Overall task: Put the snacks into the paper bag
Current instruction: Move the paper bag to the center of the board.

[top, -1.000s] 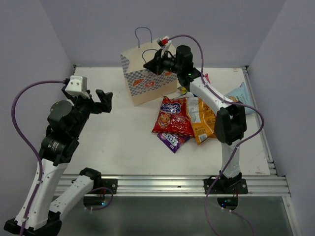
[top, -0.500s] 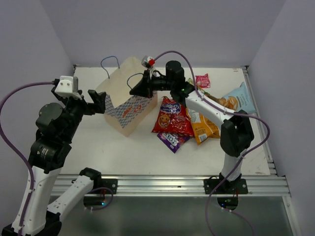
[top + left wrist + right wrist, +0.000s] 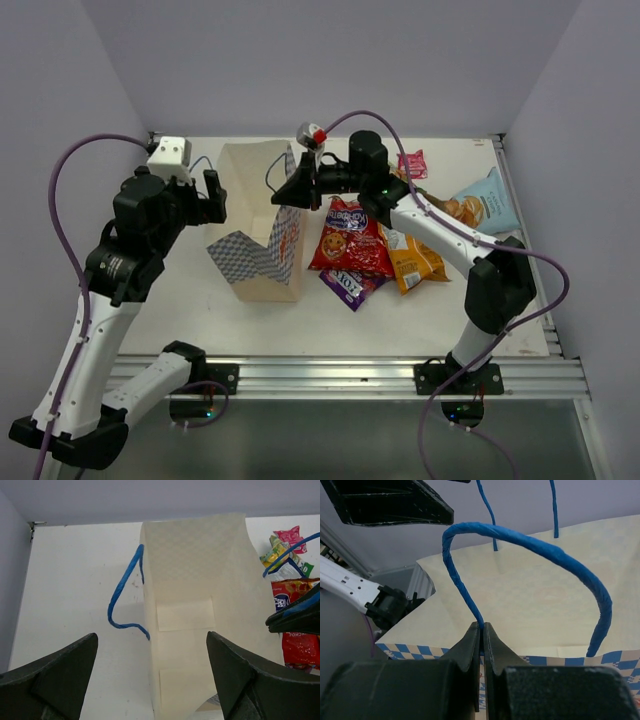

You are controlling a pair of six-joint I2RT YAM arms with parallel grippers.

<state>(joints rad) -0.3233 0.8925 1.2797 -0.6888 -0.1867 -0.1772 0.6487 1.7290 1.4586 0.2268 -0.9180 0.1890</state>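
Left claw (image 3: 212, 196): fingers spread wide and holding nothing, hovering just left of the bag's upper rim; in the left wrist view both fingers frame the bag's plain inside.
Paper bag (image 3: 262, 225): on the white counter (image 3: 200, 290) left of centre, tipped so its open mouth faces up toward the camera, checkered side toward the near edge.
Far handle (image 3: 125, 597): blue cord loop sticking up from the bag's left rim.
Right claw (image 3: 295, 192): fingers pressed together on the near handle (image 3: 530, 555) at the bag's right rim, pinching the cord where it meets the paper.
Snacks: red cookie bag (image 3: 347, 238), purple pack (image 3: 348, 284) and orange chip bag (image 3: 412, 255) overlapping just right of the bag; pink packet (image 3: 412, 164) near the back; light-blue bag (image 3: 487, 199) far right.
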